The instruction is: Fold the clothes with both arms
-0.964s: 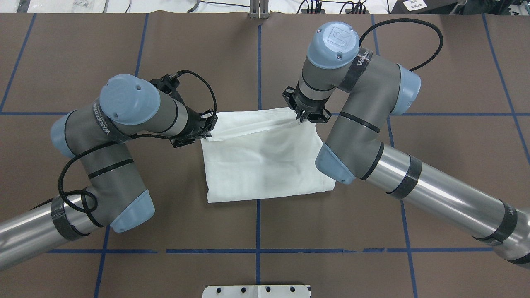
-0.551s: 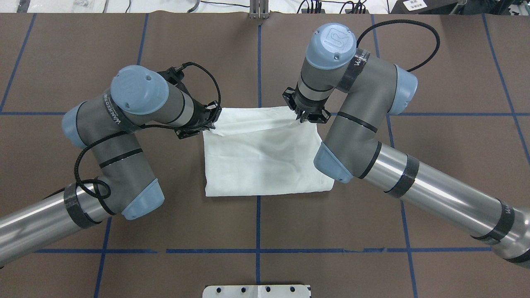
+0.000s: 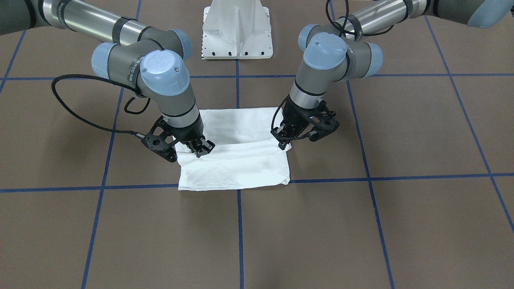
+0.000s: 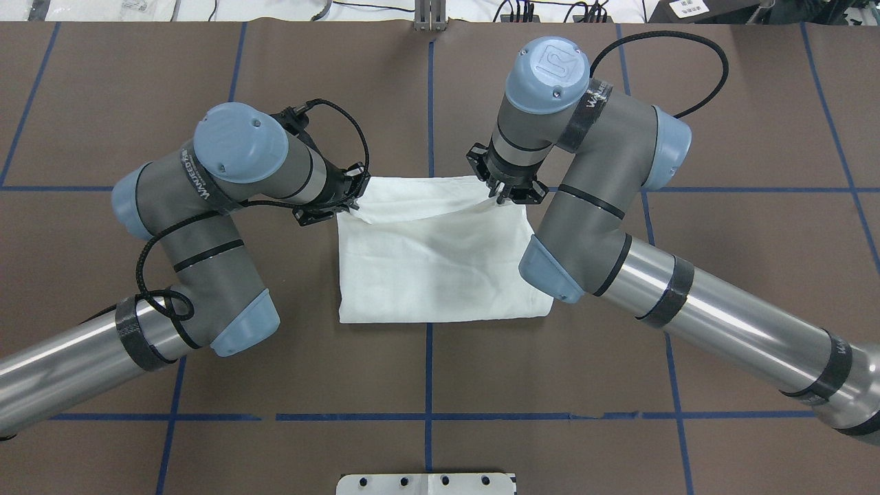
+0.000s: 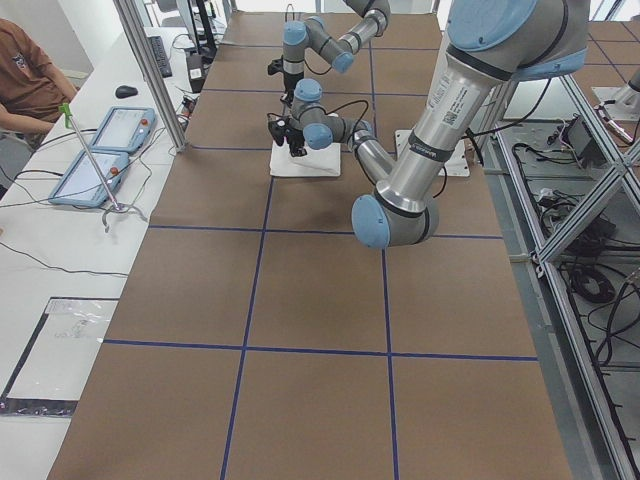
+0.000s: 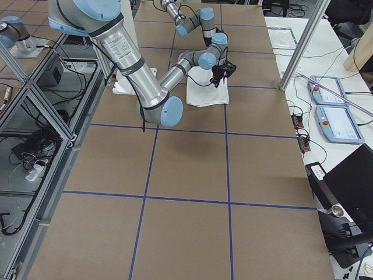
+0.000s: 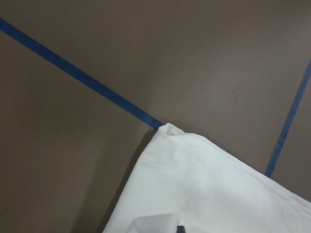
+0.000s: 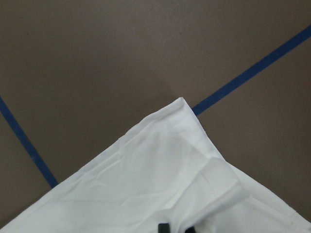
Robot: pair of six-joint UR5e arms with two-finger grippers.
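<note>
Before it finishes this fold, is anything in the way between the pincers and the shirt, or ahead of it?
Nothing visible does. The left pincer and right pincer grip the shirt directly, and the table beyond its far edge shows only tape lines.

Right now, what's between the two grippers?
Only a raised fold of the T-shirt, running from the left gripper to the right gripper; the overhead view shows it.
</note>
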